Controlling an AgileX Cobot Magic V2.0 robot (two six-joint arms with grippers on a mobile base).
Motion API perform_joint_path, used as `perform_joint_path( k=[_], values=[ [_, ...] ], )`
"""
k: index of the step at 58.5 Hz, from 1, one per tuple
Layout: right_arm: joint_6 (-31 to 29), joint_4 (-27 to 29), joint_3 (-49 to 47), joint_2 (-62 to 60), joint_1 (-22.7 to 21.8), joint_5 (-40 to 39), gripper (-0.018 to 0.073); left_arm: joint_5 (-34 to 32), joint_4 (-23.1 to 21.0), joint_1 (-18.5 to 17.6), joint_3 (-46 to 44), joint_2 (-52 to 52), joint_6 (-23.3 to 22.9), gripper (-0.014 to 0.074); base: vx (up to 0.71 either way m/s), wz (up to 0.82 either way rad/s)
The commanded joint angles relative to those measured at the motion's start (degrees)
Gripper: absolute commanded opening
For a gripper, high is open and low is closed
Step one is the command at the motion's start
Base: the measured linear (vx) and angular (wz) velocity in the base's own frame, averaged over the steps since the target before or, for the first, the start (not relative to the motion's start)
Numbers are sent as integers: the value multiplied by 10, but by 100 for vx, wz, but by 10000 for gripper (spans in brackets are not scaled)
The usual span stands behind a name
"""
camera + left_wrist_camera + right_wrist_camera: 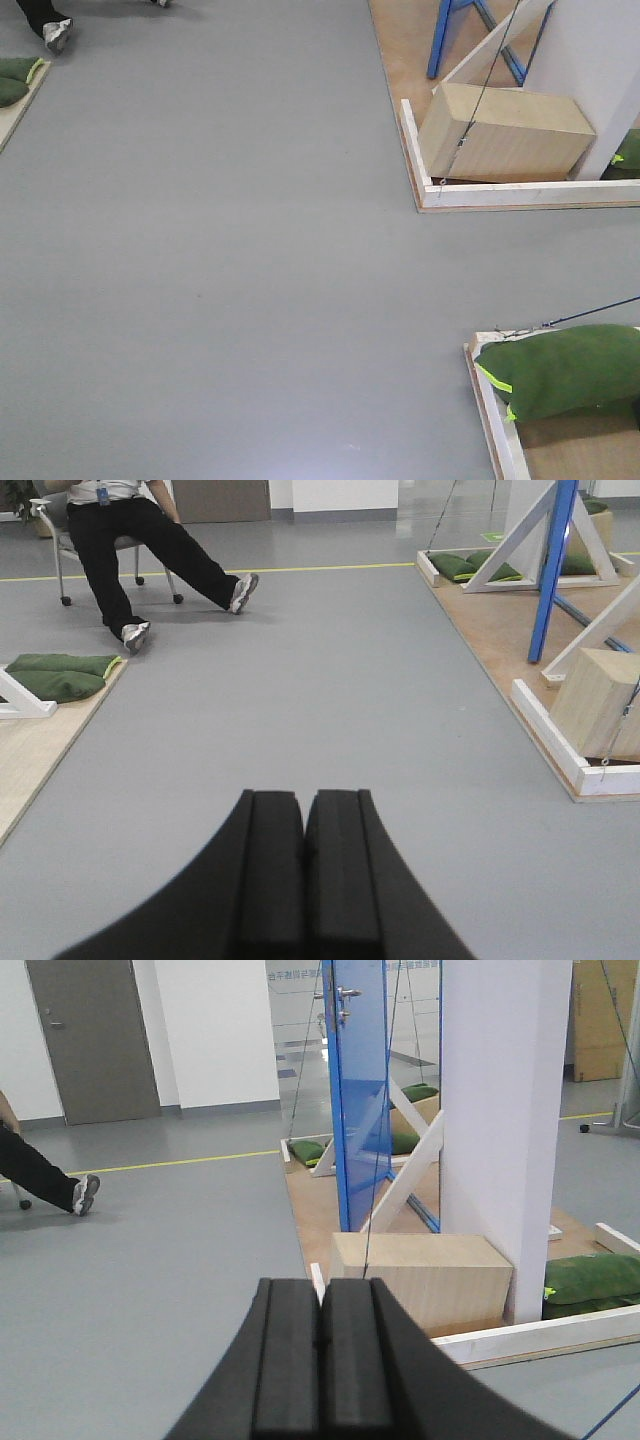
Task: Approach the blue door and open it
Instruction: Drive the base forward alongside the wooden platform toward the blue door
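Our right gripper (322, 1295) is clenched on nothing, as is our left gripper (304, 802); we see the blue door (360, 1100) standing upright well ahead, slightly right, nearer our right arm, lever handle (346, 994) high

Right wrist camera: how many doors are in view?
3: the glossy blue door panel at centre, a grey door in the far wall, upper left, and a tan wooden door in the far background, upper right. Others may be hidden.
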Motion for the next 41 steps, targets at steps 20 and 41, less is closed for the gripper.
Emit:
perform_joint_path(
  k=[20,41],
  values=[
    [-3,-3,0,-9,-3,-48,11,-46,-2,-1,-15,-10,-4,73,2,-1],
    [-3,-3,0,-9,-3,-48,11,-46,-2,1,-15,-9,-4,73,12,2]
  ],
)
